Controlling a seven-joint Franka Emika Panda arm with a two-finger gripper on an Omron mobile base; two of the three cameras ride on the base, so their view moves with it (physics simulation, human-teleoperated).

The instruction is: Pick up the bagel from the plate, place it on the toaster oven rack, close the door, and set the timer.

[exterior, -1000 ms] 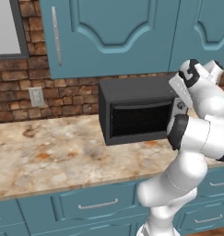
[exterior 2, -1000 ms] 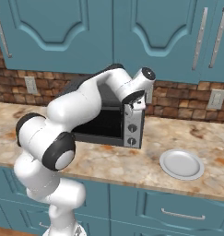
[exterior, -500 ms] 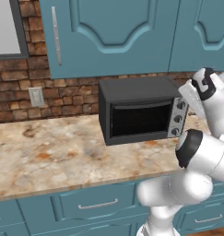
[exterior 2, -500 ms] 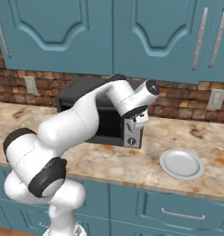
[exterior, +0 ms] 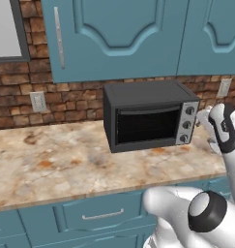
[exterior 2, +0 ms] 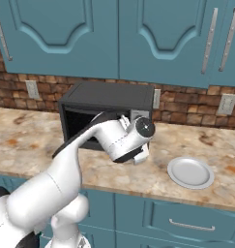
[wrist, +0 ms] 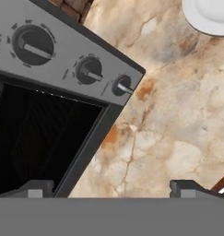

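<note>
The black toaster oven (exterior: pixel 148 116) stands on the counter against the brick wall, its dark glass door (exterior: pixel 147 125) up and closed. Its silver control panel (wrist: pixel 62 60) carries three dark knobs (wrist: pixel 89 71). My gripper (wrist: pixel 112 189) hovers open in front of the oven's lower right corner, its fingertips (wrist: pixel 37 186) wide apart with nothing between them. To the oven's right, the pale plate (exterior 2: pixel 190 172) lies bare on the counter, and its edge also shows as the plate (wrist: pixel 210 18) in the hand view. The bagel is out of view. The toaster oven rack is hidden behind the dark door.
Marble counter (exterior: pixel 56 164) stretches left of the oven. Teal wall cabinets (exterior: pixel 119 34) hang above it, with drawers (exterior 2: pixel 191 223) below the counter edge. Wall outlets (exterior 2: pixel 228 103) sit on the brick backsplash. My white arm (exterior 2: pixel 90 150) crosses in front of the oven.
My hand has swung down from beside the oven's top right corner to the front of its control panel. The jaws stayed wide open. Oven and plate have not moved.
</note>
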